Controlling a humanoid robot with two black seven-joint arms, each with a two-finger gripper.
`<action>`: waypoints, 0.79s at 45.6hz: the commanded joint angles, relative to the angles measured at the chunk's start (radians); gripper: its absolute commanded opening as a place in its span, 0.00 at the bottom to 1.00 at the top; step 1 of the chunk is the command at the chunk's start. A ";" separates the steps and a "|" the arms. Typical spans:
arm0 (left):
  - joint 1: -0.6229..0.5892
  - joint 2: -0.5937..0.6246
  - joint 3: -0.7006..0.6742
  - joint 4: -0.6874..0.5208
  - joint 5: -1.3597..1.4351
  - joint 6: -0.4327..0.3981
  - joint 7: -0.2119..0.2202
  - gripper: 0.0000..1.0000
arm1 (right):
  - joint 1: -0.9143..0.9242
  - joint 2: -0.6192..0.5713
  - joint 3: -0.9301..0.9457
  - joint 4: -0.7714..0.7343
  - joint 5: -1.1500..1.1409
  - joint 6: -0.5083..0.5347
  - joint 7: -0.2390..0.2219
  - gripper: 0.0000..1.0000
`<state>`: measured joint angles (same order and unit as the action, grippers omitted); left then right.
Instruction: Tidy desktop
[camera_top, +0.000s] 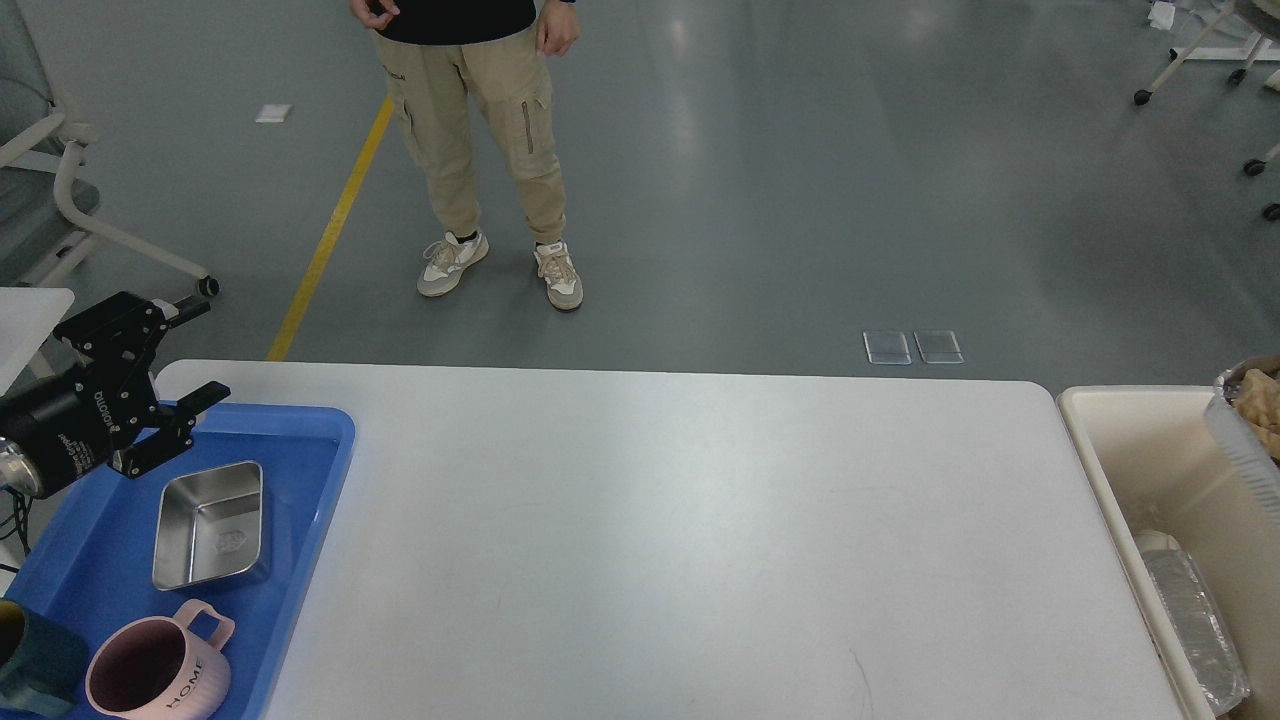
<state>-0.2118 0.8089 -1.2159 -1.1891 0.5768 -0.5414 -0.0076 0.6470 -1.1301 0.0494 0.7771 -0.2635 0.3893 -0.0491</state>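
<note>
Over the blue tray (310, 470) at the left, the left gripper (195, 350) hangs with fingers spread and holding nothing, above a steel dish (210, 525) and pink mug (160, 675); the desktop (680, 540) spans the middle, a cream bin (1110, 440) at its right end

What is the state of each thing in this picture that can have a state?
Left pincer: open, holding nothing, above the tray.
Blue tray: holds containers, on the desktop's left end.
Steel container: upright, empty.
Pink mug: upright, looks empty.
Desktop: bare beside the tray.
Cream bin: open, a clear container inside.
Right pincer: not in view.
</note>
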 joint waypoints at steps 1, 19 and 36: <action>0.000 0.001 -0.011 -0.001 0.000 -0.002 0.000 0.98 | -0.006 0.010 -0.002 -0.032 0.003 -0.013 0.000 0.11; 0.000 0.009 -0.030 -0.001 0.000 -0.018 0.000 0.98 | -0.036 0.066 0.000 -0.128 0.003 -0.018 0.000 1.00; 0.000 0.009 -0.040 0.000 0.001 -0.018 0.000 0.98 | -0.023 0.107 -0.006 -0.124 0.000 -0.015 0.000 1.00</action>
<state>-0.2118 0.8176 -1.2561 -1.1892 0.5768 -0.5614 -0.0077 0.6101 -1.0431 0.0431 0.6489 -0.2627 0.3711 -0.0504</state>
